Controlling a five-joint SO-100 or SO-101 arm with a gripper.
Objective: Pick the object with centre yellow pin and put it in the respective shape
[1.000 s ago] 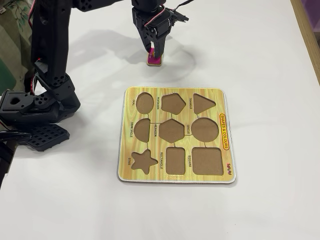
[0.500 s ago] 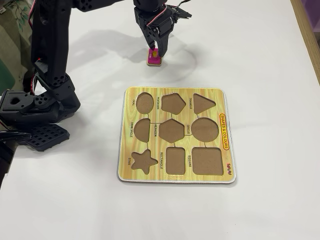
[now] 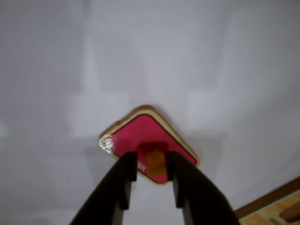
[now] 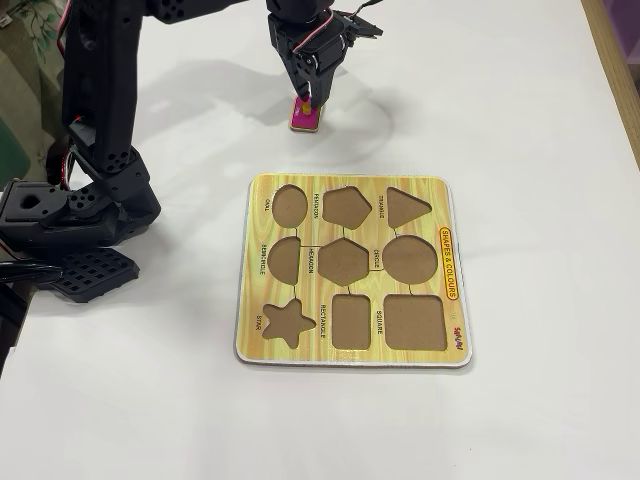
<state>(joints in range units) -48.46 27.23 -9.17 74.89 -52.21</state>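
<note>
A pink rectangular piece (image 3: 140,131) with a pale rim and a yellow pin (image 3: 157,164) at its centre lies flat, on or just above the white table; I cannot tell which. My gripper (image 3: 152,161) comes down from above, one black finger on each side of the pin, still slightly open around it. In the fixed view the piece (image 4: 305,120) is at the top centre, under the gripper (image 4: 303,98), well behind the wooden shape board (image 4: 345,185). The board's cut-outs all look empty, among them the rectangle cut-out (image 4: 352,322) in its near row.
The arm's black base (image 4: 70,220) stands at the left of the fixed view. A corner of the board shows at the lower right of the wrist view (image 3: 276,211). The table's wooden edge (image 4: 612,60) runs along the right.
</note>
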